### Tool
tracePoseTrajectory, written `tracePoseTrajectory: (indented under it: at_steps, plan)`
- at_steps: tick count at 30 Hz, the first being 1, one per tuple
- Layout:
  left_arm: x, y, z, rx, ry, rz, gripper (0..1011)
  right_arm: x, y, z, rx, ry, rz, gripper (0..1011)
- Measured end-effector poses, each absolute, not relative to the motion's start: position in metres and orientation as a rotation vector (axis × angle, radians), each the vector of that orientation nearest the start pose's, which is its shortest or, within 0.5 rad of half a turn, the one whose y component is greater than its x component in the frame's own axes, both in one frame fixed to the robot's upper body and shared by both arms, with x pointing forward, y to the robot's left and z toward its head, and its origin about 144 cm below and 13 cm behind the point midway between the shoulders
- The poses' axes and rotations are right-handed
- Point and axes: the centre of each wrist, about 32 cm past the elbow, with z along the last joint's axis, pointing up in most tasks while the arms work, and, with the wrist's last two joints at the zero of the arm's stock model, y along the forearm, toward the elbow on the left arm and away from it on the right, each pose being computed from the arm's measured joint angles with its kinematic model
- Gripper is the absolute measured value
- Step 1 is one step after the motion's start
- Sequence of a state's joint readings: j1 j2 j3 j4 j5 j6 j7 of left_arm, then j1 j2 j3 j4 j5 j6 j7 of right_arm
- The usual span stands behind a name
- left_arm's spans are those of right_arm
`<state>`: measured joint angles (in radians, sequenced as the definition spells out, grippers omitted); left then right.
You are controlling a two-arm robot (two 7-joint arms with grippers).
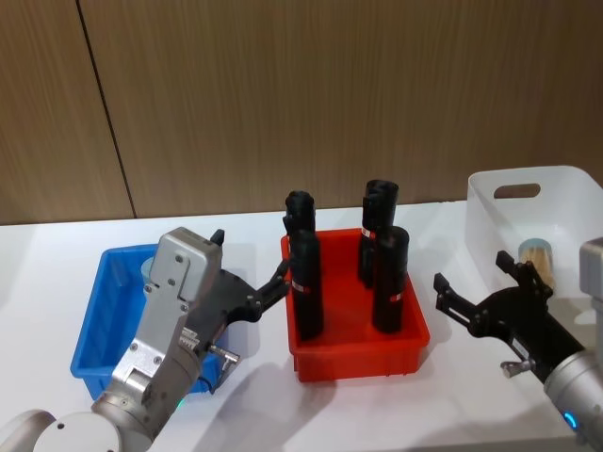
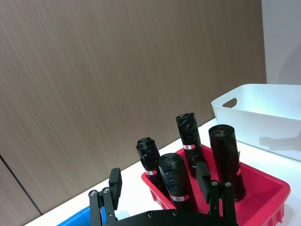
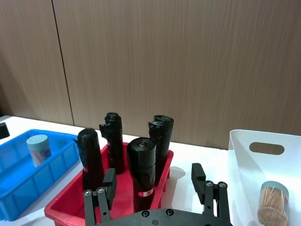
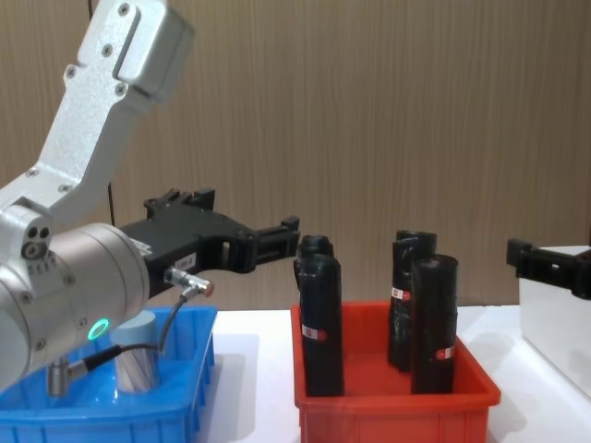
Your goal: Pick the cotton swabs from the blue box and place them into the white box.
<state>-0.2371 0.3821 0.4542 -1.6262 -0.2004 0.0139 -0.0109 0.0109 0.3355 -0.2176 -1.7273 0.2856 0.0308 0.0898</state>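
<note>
Left claw (image 1: pixel 249 259) agape over blue box (image 1: pixel 94 325)

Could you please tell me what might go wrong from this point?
1. The open left gripper hangs beside the black rolls; swinging toward the cotton swabs in the blue box could topple one.
2. Carrying the swabs low to the white box would cross those tall rolls.
The right gripper sits open by the white box.
</note>
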Motion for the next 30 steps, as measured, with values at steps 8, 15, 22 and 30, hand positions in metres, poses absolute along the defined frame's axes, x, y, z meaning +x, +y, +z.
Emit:
tracePoseTrajectory:
  at_steps: [8,15,22,30]
  plan:
    - [0.492,0.198,1.204,0.061,-0.267,1.124,1003,0.469,-0.25,1.181,0.006,-0.068,-1.208,1002]
    - [0.492,0.198,1.204,0.061,-0.267,1.124,1003,0.49,-0.256,1.178,0.003,-0.058,-1.175,1001]
    - [0.492,0.198,1.204,0.061,-0.268,1.124,1003,0.514,-0.262,1.176,0.002,-0.042,-1.126,1002]
    - [0.492,0.198,1.204,0.061,-0.268,1.124,1003,0.54,-0.267,1.173,0.007,-0.024,-1.066,1001]
